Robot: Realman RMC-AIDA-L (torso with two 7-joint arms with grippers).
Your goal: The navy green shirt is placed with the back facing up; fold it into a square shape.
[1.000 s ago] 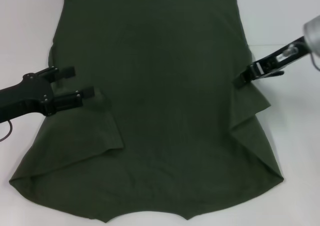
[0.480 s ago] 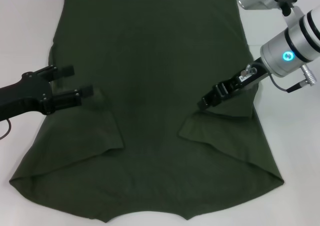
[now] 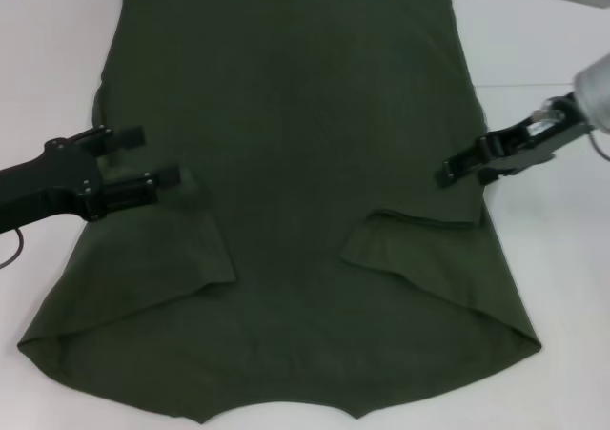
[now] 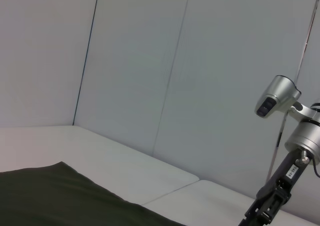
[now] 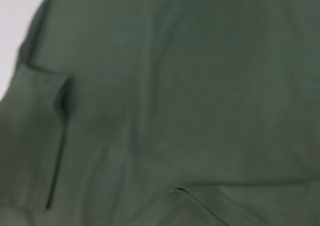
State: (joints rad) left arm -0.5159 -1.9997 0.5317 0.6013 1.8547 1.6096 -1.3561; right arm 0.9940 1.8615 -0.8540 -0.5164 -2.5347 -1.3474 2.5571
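The dark olive-green fabric shirt [image 3: 286, 163] covers the white surface [image 3: 562, 258], both sleeves folded inward. The left claw [image 3: 148, 158] gapes empty over its left edge; the right claw [image 3: 456, 171] sits at the right edge, grip unclear.

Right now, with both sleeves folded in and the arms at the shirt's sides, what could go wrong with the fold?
1. The right sleeve flap lies skewed, so the square may come out lopsided.
2. The left pincer, open, hangs over the olive green shirt; moving away low might snag the fabric.
3. The right pincer sits at the shirt's right edge and could drag that edge.
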